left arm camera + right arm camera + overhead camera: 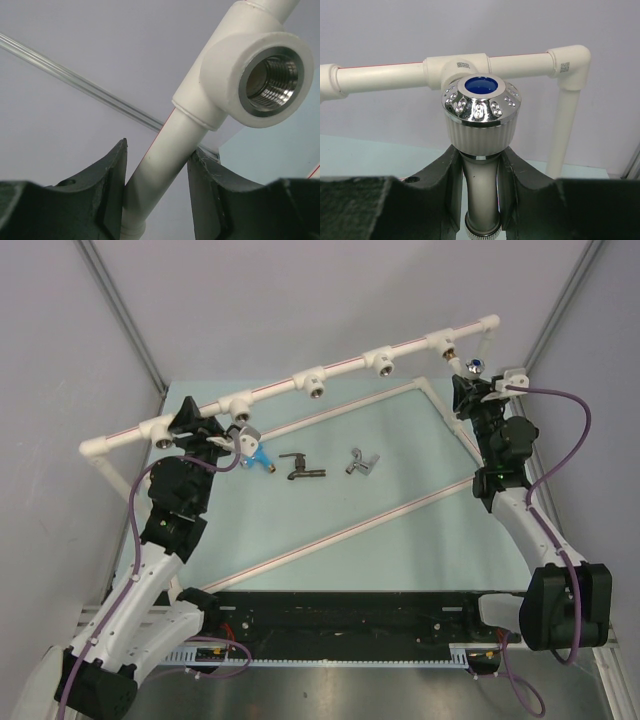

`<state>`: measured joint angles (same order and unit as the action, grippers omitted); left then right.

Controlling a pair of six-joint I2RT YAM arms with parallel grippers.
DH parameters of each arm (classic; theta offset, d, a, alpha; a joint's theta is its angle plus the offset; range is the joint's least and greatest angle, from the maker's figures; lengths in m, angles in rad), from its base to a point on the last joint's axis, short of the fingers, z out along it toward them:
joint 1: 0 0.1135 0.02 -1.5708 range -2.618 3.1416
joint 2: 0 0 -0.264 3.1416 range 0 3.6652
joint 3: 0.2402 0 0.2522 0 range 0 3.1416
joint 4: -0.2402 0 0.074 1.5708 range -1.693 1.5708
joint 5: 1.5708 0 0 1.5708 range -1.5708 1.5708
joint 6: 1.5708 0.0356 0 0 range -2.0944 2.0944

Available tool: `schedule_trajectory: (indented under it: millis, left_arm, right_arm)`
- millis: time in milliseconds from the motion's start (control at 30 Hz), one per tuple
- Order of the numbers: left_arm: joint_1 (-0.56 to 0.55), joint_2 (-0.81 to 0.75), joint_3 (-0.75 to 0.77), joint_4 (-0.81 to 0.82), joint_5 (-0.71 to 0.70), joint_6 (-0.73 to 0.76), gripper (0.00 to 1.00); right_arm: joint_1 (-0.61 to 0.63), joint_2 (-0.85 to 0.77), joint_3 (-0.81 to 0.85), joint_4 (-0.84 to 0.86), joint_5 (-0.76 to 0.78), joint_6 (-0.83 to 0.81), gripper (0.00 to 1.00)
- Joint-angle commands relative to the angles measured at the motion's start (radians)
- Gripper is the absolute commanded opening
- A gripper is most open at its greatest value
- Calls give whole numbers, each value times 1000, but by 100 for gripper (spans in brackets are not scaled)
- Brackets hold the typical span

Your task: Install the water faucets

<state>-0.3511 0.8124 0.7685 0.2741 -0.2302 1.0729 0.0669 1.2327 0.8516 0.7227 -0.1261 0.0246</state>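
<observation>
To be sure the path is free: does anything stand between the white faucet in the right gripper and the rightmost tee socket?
Nothing visible does. The white faucet, held in the right gripper, sits just before the rightmost tee fitting, its threaded end at the socket's mouth. The left gripper grips the pipe far off.

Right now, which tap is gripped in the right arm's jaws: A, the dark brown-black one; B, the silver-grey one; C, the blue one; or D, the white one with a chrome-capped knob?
D: in the right wrist view the jaws are closed on the stem of the white tap with the chrome-capped knob.
</observation>
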Motion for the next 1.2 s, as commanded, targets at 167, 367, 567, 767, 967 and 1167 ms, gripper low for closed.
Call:
schedule_trajectory:
  millis: [167, 367, 567, 767, 967, 1167]
  left_arm:
    - [9, -9, -26, 16, -24, -265, 0]
    - [9, -12, -26, 14, -21, -268, 0]
    - [9, -13, -26, 13, -17, -271, 0]
    - [9, -16, -26, 13, -17, -269, 0]
    - [9, -21, -26, 13, -15, -269, 0]
    - [9, -25, -28, 13, -12, -269, 0]
  right_arm:
    - [11, -15, 87, 37, -29, -63, 0]
    - [33, -30, 112, 14, -35, -103, 0]
    - [39, -26, 127, -8, -47, -114, 0]
    - [28, 5, 130, -22, -69, -120, 0]
    - [-39, 47, 141, -16, -196, -52, 0]
    - [-58, 74, 178, -54, -262, -29, 0]
